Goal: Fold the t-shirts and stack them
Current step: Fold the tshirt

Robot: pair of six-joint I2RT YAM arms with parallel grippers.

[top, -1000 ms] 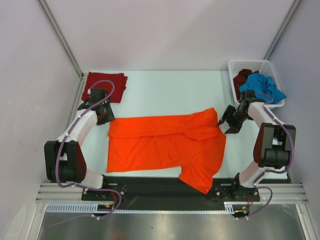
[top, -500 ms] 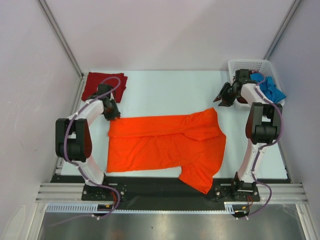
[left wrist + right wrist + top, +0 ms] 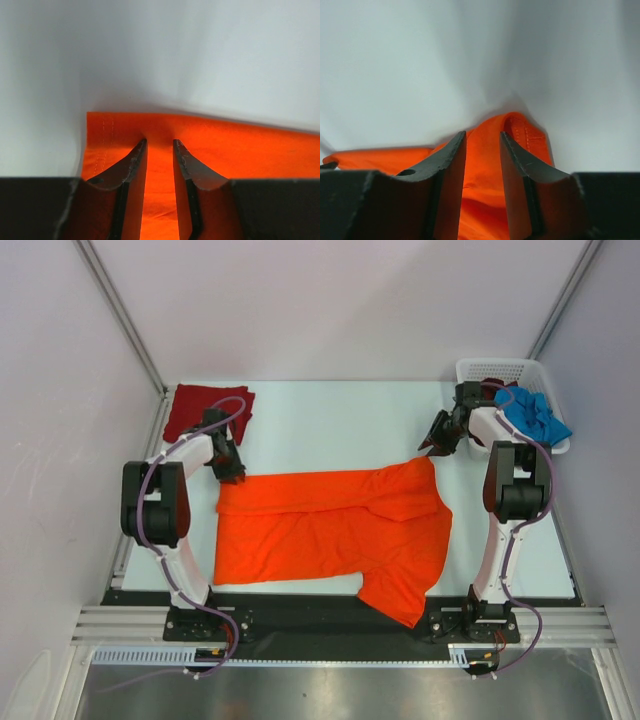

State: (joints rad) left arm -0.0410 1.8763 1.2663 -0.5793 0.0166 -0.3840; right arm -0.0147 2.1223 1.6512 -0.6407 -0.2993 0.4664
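One soft, flat orange t-shirt [image 3: 330, 525]; fingers of the left gripper [image 3: 159, 142] and right gripper [image 3: 482, 134] each sit around a far corner.

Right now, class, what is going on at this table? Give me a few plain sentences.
Two robot arms are working on an orange t-shirt spread flat on the table. The left gripper sits at its far left corner and the right gripper at its far right corner, each with cloth between narrowly parted fingers; whether they pinch it is unclear. A dark red t-shirt lies folded at the far left, and a blue t-shirt is in the white basket.
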